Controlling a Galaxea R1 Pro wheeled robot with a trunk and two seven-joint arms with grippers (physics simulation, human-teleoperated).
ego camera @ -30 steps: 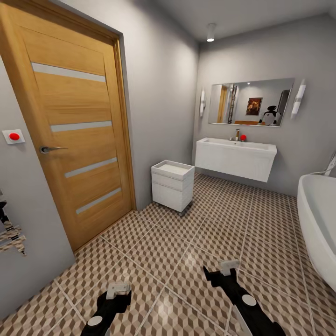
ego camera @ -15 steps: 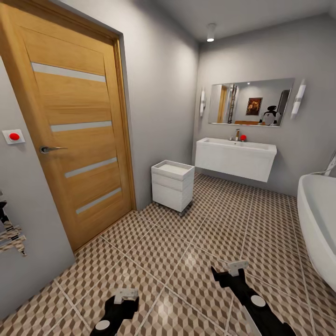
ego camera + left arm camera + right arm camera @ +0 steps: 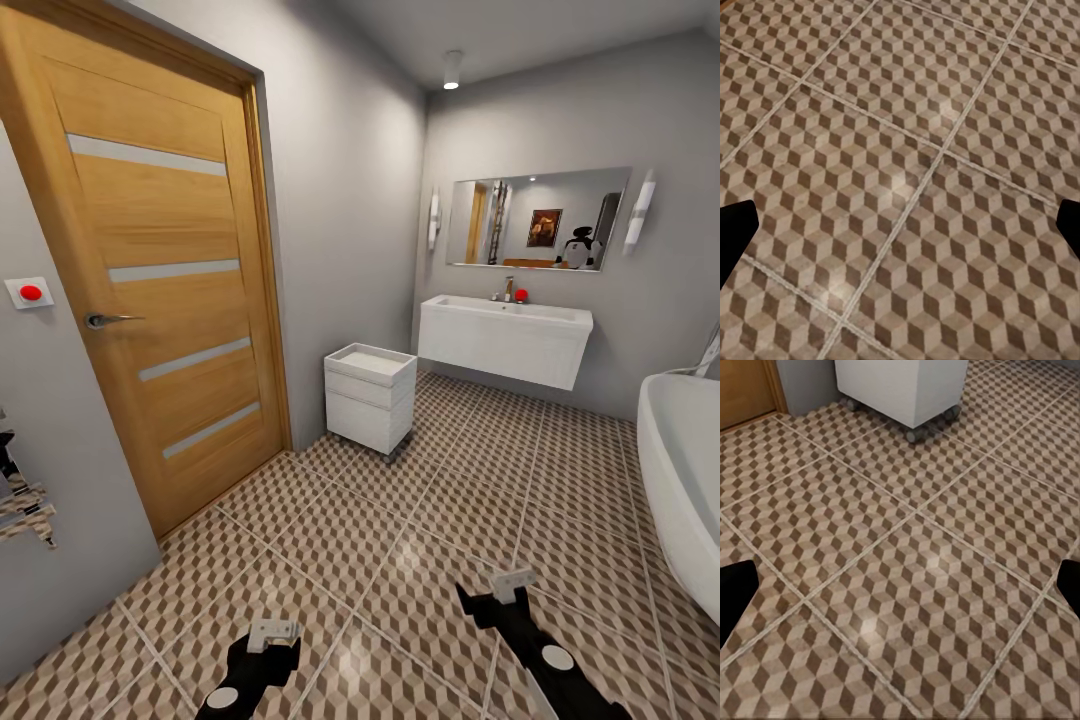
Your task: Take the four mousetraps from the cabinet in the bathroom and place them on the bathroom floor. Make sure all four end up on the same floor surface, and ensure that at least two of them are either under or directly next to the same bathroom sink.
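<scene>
The white boxy wall-hung sink [image 3: 505,340] runs lengthwise along the far wall, cube-patterned tiled bathroom floor [image 3: 400,560] open before it; both black grippers [image 3: 272,634] [image 3: 512,583] hover wide-open, empty.

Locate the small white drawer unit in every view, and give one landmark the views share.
Head view: the white drawer unit stands mid-picture against the grey wall, between the wooden door and the sink.
Right wrist view: its lower part, on castors, at the top edge.
Left wrist view: not in it.
Shared landmark: the cube-patterned floor.
</scene>
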